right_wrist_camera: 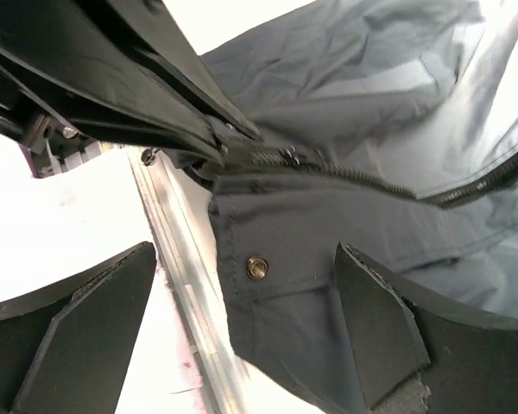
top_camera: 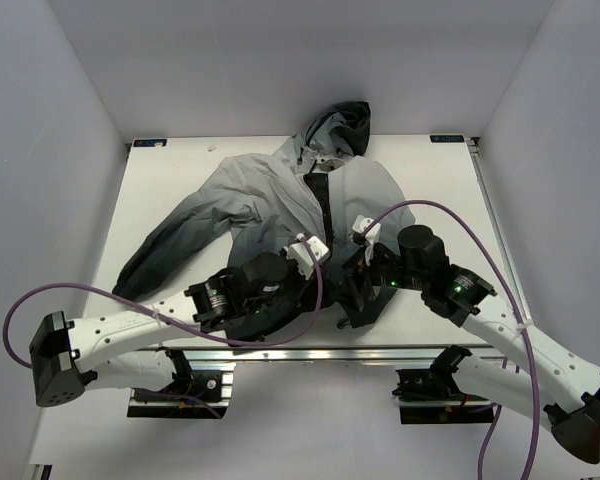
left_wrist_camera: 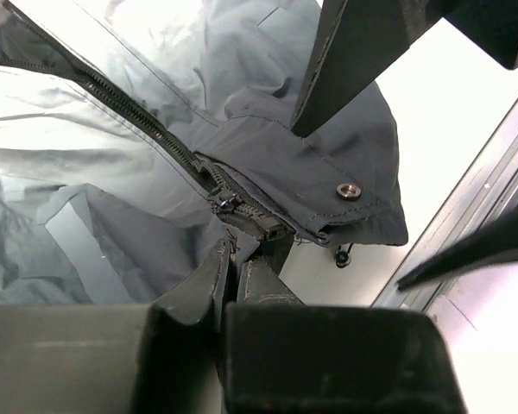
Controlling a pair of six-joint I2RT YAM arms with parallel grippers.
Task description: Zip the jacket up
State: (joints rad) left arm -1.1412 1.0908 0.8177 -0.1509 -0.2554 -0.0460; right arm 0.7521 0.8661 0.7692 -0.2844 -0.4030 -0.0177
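The jacket [top_camera: 270, 190] lies flat on the table, hood at the far side and black hem at the near edge. Its front zipper [left_wrist_camera: 147, 121] is joined only at the bottom, with the slider [left_wrist_camera: 223, 203] low near the hem. My left gripper [left_wrist_camera: 231, 255] is shut on the hem fabric just below the slider, and it also shows in the right wrist view [right_wrist_camera: 217, 138]. My right gripper [right_wrist_camera: 244, 250] is open and straddles the right hem corner, which has a metal snap [right_wrist_camera: 257, 268]. In the top view both grippers, left [top_camera: 320, 285] and right [top_camera: 355, 295], meet at the hem.
The table's metal front rail [right_wrist_camera: 177, 259] runs right under the hem corner. A small drawcord toggle [left_wrist_camera: 342, 255] hangs from the hem. The right gripper's fingers [left_wrist_camera: 354, 60] cross the left wrist view. White walls enclose the table [top_camera: 440, 180].
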